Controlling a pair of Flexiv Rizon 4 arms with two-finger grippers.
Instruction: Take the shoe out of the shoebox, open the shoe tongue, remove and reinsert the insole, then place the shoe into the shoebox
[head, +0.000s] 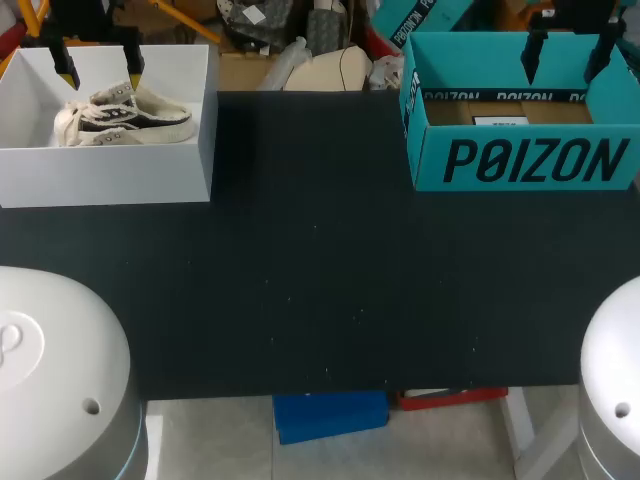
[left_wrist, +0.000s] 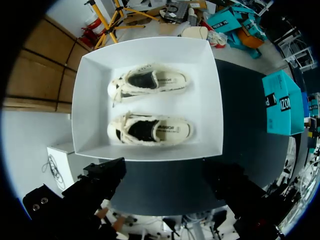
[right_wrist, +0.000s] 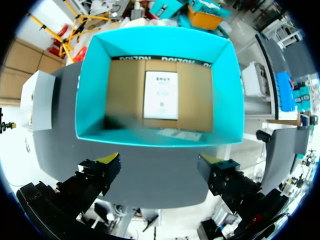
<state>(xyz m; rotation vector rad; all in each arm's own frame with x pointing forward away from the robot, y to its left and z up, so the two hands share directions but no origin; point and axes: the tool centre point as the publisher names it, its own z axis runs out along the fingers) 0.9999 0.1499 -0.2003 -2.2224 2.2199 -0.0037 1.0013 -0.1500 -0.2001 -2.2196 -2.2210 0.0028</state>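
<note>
left gripper (head: 100, 72) (left_wrist: 165, 176): hangs over the white box, fingers spread wide, holding nothing.
right gripper (head: 570, 50) (right_wrist: 159, 162): hangs over the teal shoebox, fingers spread wide, holding nothing.
white box (head: 110, 180) (left_wrist: 214, 105): open-topped, at the far left of the table. all four walls show in the left wrist view.
near sneaker (left_wrist: 150, 131): cream with a dark inside, flat on the box floor, on the side closer to the left gripper's fingers, just short of that wall.
far sneaker (left_wrist: 147, 82): same kind, parallel to the near sneaker and apart from it, toes towards the same side wall. a strip of white floor shows between the two.
teal shoebox (head: 530, 160) (right_wrist: 90, 90): open-topped, at the far right of the table, its printed front wall facing the robot.
shoebox floor: brown cardboard with a white sheet (right_wrist: 161, 95) lying flat near its middle.
table (head: 320, 270) (left_wrist: 240, 130) (right_wrist: 150, 175): black top. the two boxes stand well apart, and a broad band of it shows between them and from their front walls to the near edge.
arm bases (head: 50, 370): white domes at the two near corners.
</note>
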